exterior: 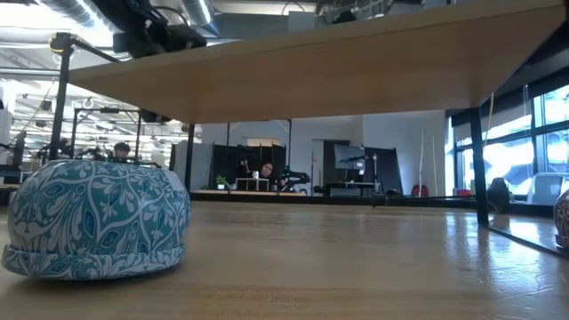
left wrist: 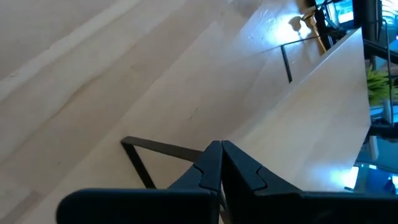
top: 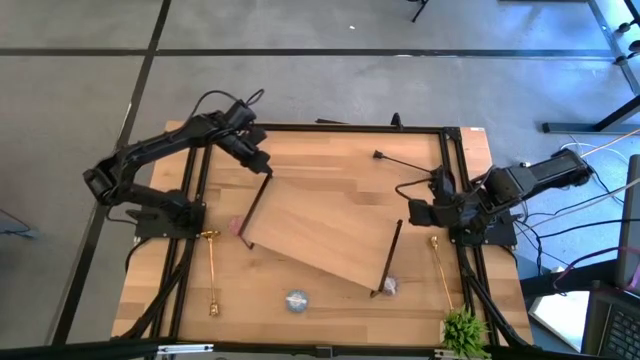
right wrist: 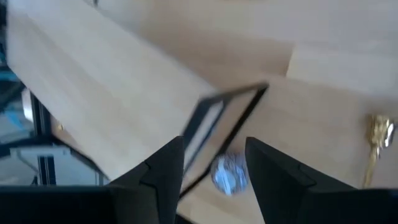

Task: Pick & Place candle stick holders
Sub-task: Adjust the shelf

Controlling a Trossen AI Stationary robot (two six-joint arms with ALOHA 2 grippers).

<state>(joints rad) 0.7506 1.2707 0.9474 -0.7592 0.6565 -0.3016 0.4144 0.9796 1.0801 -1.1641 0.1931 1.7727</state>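
Near edge of tabletop (top: 330, 150): pale blue round (top: 297, 300), mauve round (top: 390, 287), two gold stems (top: 213, 270) lying flat at sides. Pink round (top: 236, 226) beside wooden board (top: 320, 225). Farther: black stem (top: 405, 162) lying flat. Left gripper (top: 262, 163) at board's far rail, jaws closed. Right gripper (top: 413, 213) near other rail, jaws half open, holding nothing visible. Judgement: no holder placed yet, all six left.

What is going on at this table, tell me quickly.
The left gripper, shut, holds the far corner of the wide wooden board with black end rails. The right gripper, open, hovers by the board's other end. Two slim gold candle stick holders lie flat on the table; a pale blue glittery round sits near the front.
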